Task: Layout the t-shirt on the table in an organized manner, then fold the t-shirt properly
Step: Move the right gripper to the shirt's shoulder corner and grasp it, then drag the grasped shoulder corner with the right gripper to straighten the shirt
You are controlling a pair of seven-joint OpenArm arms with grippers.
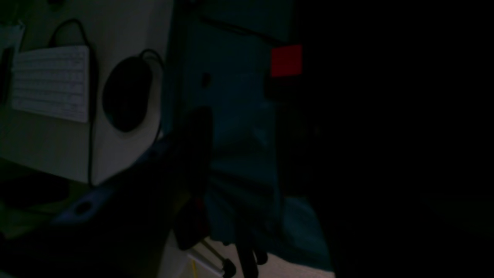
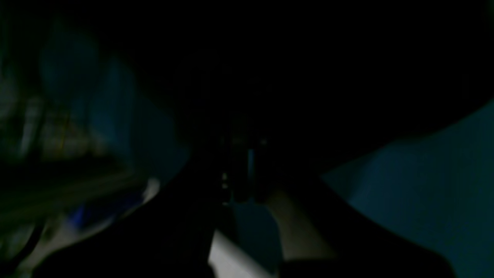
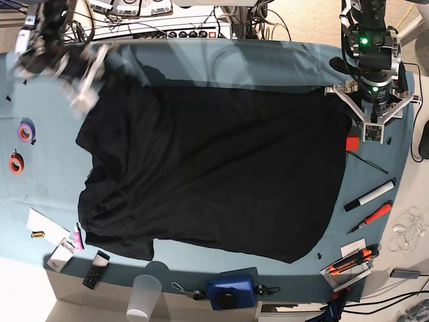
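The black t-shirt (image 3: 214, 168) lies spread over most of the teal table (image 3: 40, 188), plain side up, with wrinkles along its left edge. My left gripper (image 3: 373, 111) hangs over the table's right edge just beside the shirt, its white fingers spread open and nothing between them. My right gripper (image 3: 80, 87) is a motion-blurred smear at the shirt's upper left corner. Its jaws hold the fabric. The right wrist view is almost black, showing black fabric, teal cloth (image 2: 424, 185) and pale blurs. The left wrist view is dim, with table cloth (image 1: 231, 85).
A red block (image 3: 352, 142) (image 1: 286, 60) sits by the left gripper. Markers (image 3: 369, 195) and a cutter (image 3: 348, 265) lie at the right edge. Tape rolls (image 3: 26, 131) sit at the left, with a plastic cup (image 3: 144, 295) and a blue device (image 3: 231, 292) at the front. A keyboard (image 1: 50, 83) and mouse (image 1: 125, 92) are on a side desk.
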